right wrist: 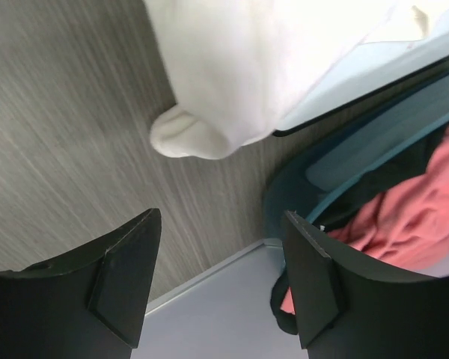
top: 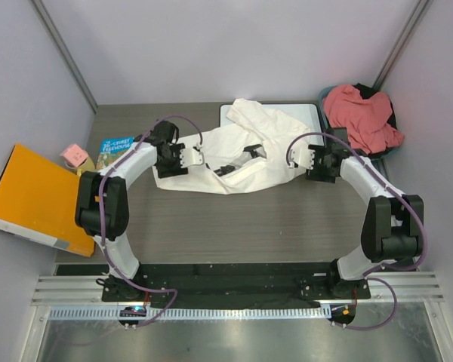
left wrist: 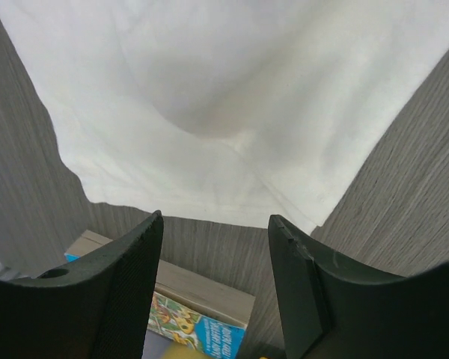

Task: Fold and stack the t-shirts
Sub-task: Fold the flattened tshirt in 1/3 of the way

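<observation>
Both our left gripper (left wrist: 213,224) and right gripper (right wrist: 221,217) stand part open, holding nothing, one at each end of the white t-shirt (top: 226,154); it lies crumpled on the table (top: 249,219), partly over a whiteboard (top: 306,115); the pink t-shirt (top: 360,117) sits heaped in what seems a blue bin (top: 322,95), back right.

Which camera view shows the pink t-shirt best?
The top external view: the pink t-shirt shows as a crumpled heap in the bin at the far right corner. The right wrist view catches only one part past the bin's rim; the left wrist view shows none.
</observation>
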You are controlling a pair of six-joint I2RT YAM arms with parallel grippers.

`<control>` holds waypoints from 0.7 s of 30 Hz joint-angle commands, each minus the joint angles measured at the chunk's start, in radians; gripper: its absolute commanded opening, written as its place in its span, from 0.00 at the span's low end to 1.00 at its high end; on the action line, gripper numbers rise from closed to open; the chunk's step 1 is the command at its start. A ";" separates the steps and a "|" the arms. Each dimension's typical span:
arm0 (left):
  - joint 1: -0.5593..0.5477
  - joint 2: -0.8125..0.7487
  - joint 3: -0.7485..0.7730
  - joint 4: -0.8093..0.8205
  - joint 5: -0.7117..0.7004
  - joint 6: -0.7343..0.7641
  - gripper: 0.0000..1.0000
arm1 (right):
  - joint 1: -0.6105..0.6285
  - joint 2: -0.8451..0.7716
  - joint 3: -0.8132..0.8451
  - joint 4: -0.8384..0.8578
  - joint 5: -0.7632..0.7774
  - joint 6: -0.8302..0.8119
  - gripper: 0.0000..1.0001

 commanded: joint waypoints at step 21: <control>-0.063 0.366 0.632 -0.670 0.381 0.380 0.47 | -0.021 0.010 -0.035 0.006 0.004 -0.036 0.69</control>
